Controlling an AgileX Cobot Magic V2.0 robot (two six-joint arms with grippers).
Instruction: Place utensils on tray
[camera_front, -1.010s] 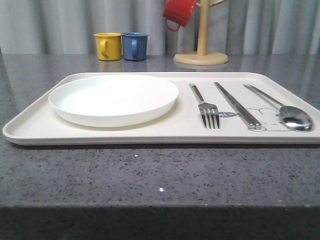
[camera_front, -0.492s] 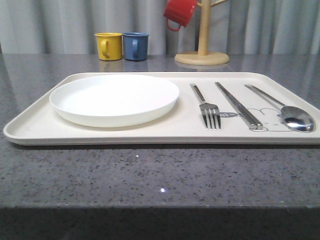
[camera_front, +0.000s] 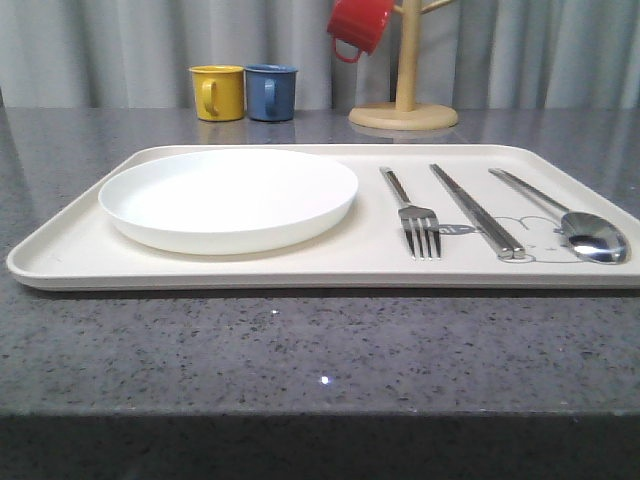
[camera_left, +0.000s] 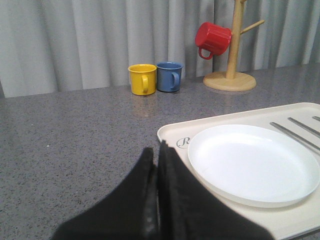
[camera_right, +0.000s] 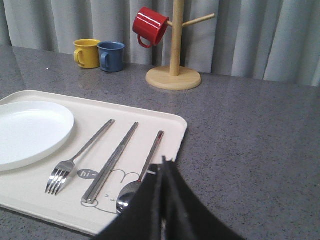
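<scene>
Nothing moved, spoon (camera_right: 131, 192) bowl behind right hand (camera_right: 163, 165)

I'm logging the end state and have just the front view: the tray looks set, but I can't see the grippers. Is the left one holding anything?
Observer: No. The left gripper is shut with nothing between its fingers, its tips by the tray corner next to the plate.
Operator: And the right?
Observer: The right gripper is shut and empty, its tips by the spoon handle.
Operator: Any print near the plate?
Observer: A grey script "R" on the tray at that corner.
</scene>
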